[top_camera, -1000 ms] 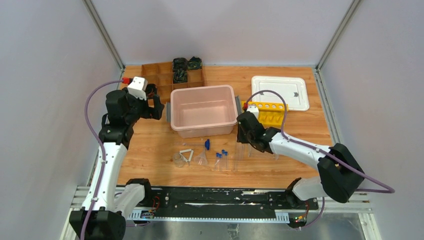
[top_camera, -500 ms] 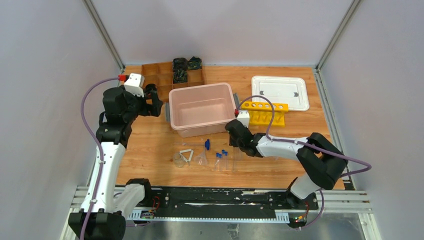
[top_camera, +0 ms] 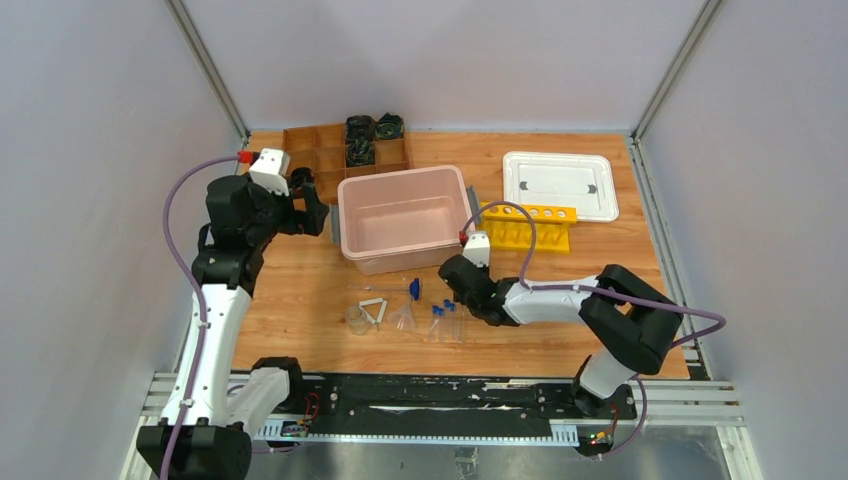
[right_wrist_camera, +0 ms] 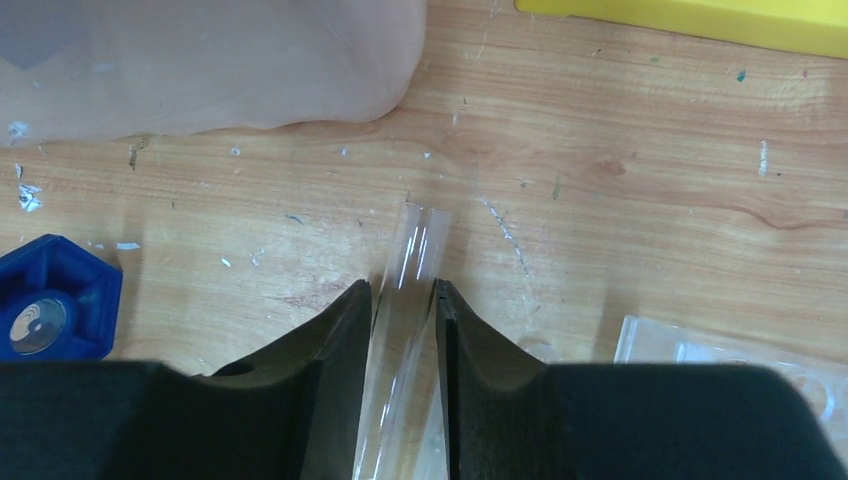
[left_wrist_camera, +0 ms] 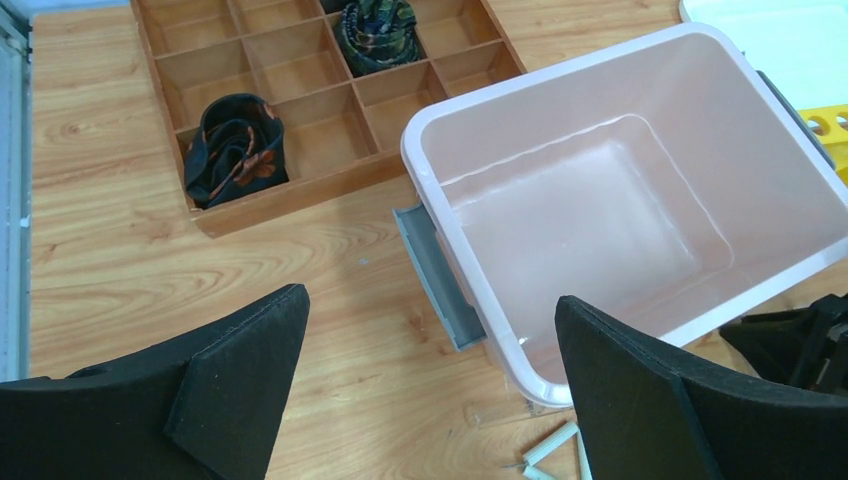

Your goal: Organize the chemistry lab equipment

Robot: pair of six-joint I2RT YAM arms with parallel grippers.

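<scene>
My right gripper [right_wrist_camera: 403, 288] is low over the table in front of the pink bin and shut on a clear tube [right_wrist_camera: 410, 250] that lies on the wood. In the top view the right gripper [top_camera: 455, 288] is beside the blue-capped tubes [top_camera: 440, 318]. A blue cap [right_wrist_camera: 50, 310] lies to its left. The blue-tipped rod [top_camera: 413, 288], funnel [top_camera: 403, 318], white wire triangle [top_camera: 374, 308] and small beaker [top_camera: 356, 319] lie in a row. A corner of the clear tray [right_wrist_camera: 720, 362] shows. The yellow rack [top_camera: 527, 226] stands behind. My left gripper [left_wrist_camera: 430, 300] is open and empty, high up.
The pink bin [top_camera: 348, 215] stands mid-table and its white lid [top_camera: 558, 183] lies at the back right. The brown compartment box [top_camera: 320, 150] with dark items is at the back left. The bin's grey handle [left_wrist_camera: 435, 265] is below my left gripper.
My right arm swung left and down from beside the yellow rack to the tubes in front of the bin. The left gripper hardly moved.
</scene>
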